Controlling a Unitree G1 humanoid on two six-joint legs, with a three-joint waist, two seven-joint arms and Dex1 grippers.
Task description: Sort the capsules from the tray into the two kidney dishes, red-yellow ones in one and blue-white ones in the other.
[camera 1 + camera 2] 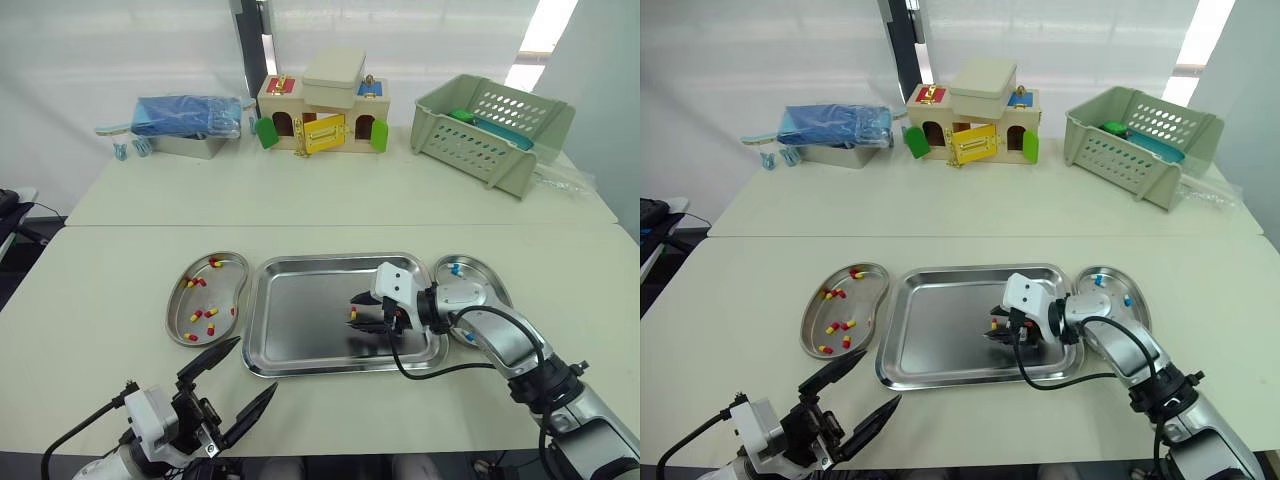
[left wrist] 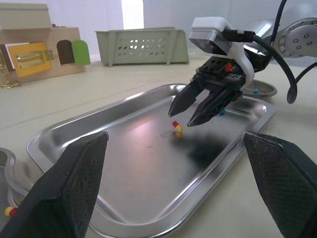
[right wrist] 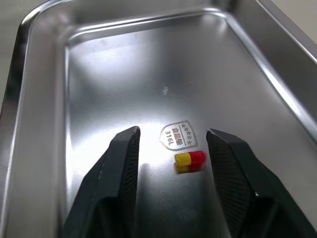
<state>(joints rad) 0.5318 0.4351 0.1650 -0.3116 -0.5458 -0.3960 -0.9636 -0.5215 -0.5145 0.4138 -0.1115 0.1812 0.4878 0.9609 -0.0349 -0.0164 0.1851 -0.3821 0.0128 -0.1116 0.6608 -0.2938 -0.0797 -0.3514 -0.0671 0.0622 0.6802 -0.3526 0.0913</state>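
Note:
One red-yellow capsule [image 3: 190, 159] lies on the steel tray [image 1: 300, 325], right of its middle. My right gripper [image 1: 354, 314] is open and low over the tray, its fingers [image 3: 124, 173] either side of the capsule and not touching it. The left kidney dish [image 1: 178, 325] holds several red-yellow capsules. The right kidney dish [image 1: 478, 275] holds blue-white capsules [image 1: 455, 268]. Near the table's front edge, my left gripper [image 1: 256, 363] is open and empty, in front of the tray's left corner.
At the back of the far table stand a wooden toy house [image 1: 318, 115], a green slotted basket [image 1: 490, 130] and a metal box with a blue bag [image 1: 190, 120]. A black cable [image 1: 440, 370] runs from my right arm over the tray's front right rim.

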